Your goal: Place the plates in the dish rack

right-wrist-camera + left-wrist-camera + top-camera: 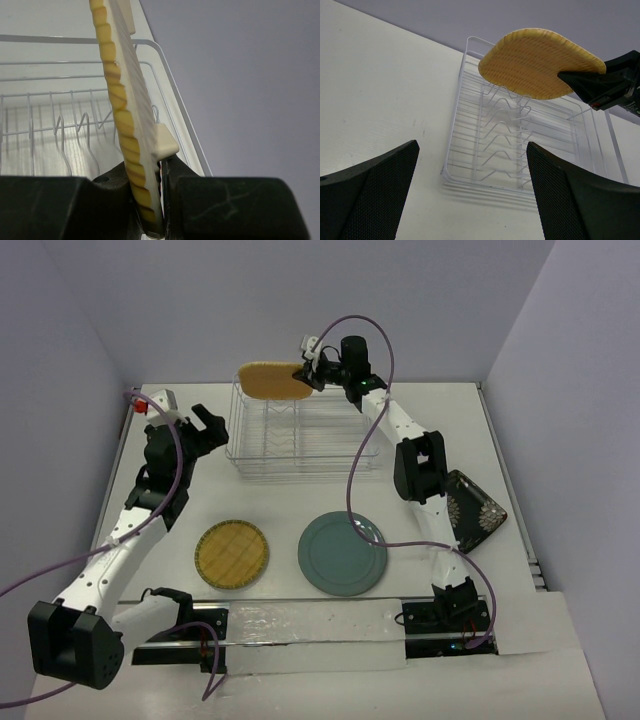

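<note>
My right gripper (305, 375) is shut on the rim of the orange-tan plate (272, 380), holding it on edge above the far left part of the wire dish rack (300, 430). In the right wrist view the plate (125, 115) stands upright between the pads, over the rack's wavy dividers (75, 135). My left gripper (200, 430) hangs open and empty just left of the rack; its view shows the rack (515, 145) and the held plate (535, 62). The yellow grid plate (232, 553), teal plate (342, 553) and dark floral plate (475, 508) lie flat on the table.
The white table (280, 500) is walled by lilac panels on the left, back and right. Purple cables loop from both arms. A clear strip runs along the near edge between the arm bases (300, 625).
</note>
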